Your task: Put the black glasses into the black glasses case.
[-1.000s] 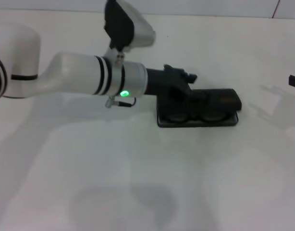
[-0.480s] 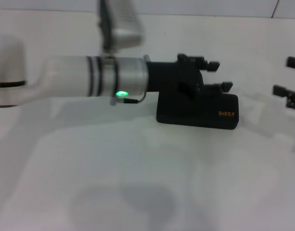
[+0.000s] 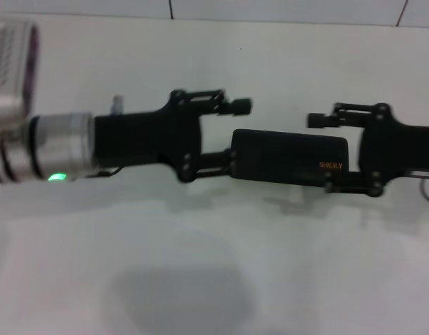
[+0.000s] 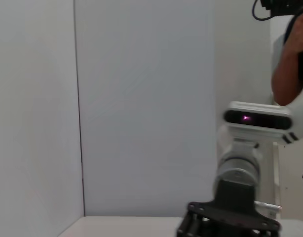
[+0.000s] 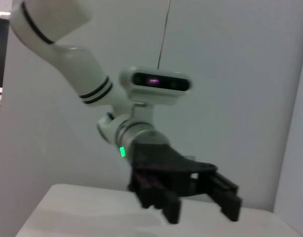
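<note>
The black glasses case (image 3: 284, 155) lies shut on the white table, its orange lettering facing me. The black glasses are hidden. My left gripper (image 3: 238, 132) is open in the air, well above the case's left end. From the right, my right gripper (image 3: 321, 152) is open in the air, well above the case's right end. No finger touches the case. The right wrist view shows the left gripper (image 5: 201, 210) open over the table.
White table (image 3: 200, 265) all around the case, with a white wall behind. In the left wrist view the right arm (image 4: 238, 182) rises in front of the wall, and a person (image 4: 292, 64) stands at the far edge.
A second ago the case lay open with the glasses in it. Its lid is now shut. The left gripper has drawn up and back above the left end, and the right gripper has come in from the right.
</note>
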